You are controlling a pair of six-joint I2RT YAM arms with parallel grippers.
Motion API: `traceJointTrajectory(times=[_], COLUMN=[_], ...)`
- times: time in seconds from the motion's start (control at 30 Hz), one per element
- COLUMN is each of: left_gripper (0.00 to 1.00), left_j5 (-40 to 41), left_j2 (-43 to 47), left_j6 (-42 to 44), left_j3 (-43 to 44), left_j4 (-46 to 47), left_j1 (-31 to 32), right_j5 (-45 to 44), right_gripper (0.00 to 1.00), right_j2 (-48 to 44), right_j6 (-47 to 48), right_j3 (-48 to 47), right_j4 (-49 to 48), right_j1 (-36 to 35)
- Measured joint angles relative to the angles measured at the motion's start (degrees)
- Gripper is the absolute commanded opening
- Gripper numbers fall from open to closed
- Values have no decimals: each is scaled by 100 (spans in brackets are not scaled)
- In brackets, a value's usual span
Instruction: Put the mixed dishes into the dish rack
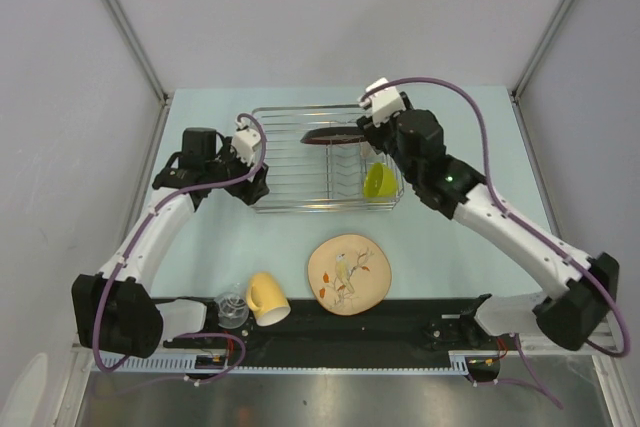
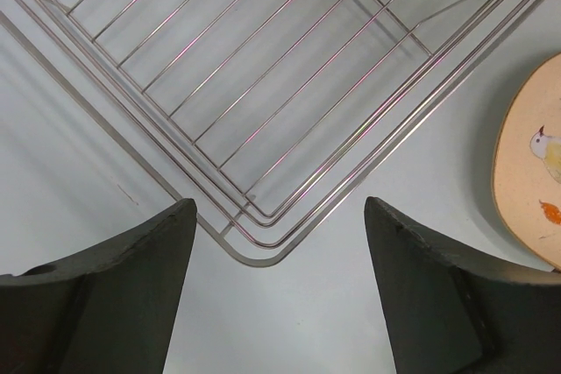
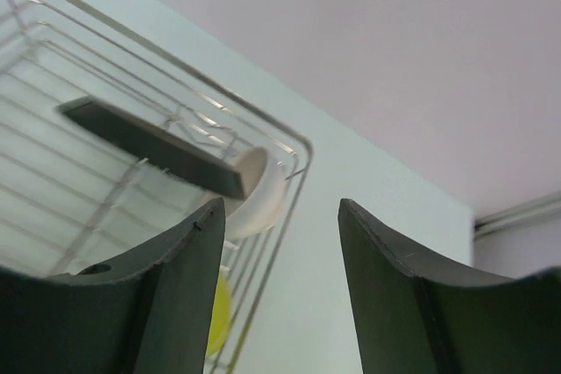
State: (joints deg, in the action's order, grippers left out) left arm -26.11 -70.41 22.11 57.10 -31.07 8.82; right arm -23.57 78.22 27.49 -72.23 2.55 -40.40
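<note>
Halfway-ish: dark red-rimmed plate [image 1: 335, 135], lime-green bowl [image 1: 378, 182] and white bowl [image 3: 259, 190] are racked in the silver wire dish rack [image 1: 290, 162]. Yellow mug [image 1: 266, 297], clear glass [image 1: 232, 309] and patterned beige plate [image 1: 348, 274] are left by the table [image 1: 450, 247]'s near edge. Left gripper [image 2: 280, 216] and right gripper [image 3: 280, 212] are spread wide, empty.

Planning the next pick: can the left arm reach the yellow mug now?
Probably yes. The left gripper is open and empty, and the yellow mug lies uncovered on the left side.

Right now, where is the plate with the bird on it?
In the top view, the beige patterned plate lies flat on the table near the middle, on the near side of the dish rack, with the yellow mug to its left.
</note>
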Motion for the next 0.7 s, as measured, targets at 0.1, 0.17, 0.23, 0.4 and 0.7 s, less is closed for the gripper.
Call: traceJointTrajectory(times=[0.1,0.17,0.23,0.4,0.7], left_gripper=[83,83,83,83,82], left_j5=[24,63,105,437,1176], left_j2=[-11,-31,-46,-70,-94], left_j6=[127,249,341,695,1504], left_j3=[72,140,157,127,-566], left_j4=[-46,-85,-105,-227,-240], left_j1=[55,170,330,1154,2404], right_j5=[35,157,365,1259,2966], right_gripper=[59,59,59,59,59], right_j2=[-623,-1008,-1351,-1670,-2461], right_j6=[-1029,-1766,-2544,-4232,-6336], right_j3=[22,219,557,1488,3182], right_j4=[887,1375,1902,3060,3587], right_j1=[-76,-101,-109,-114,245])
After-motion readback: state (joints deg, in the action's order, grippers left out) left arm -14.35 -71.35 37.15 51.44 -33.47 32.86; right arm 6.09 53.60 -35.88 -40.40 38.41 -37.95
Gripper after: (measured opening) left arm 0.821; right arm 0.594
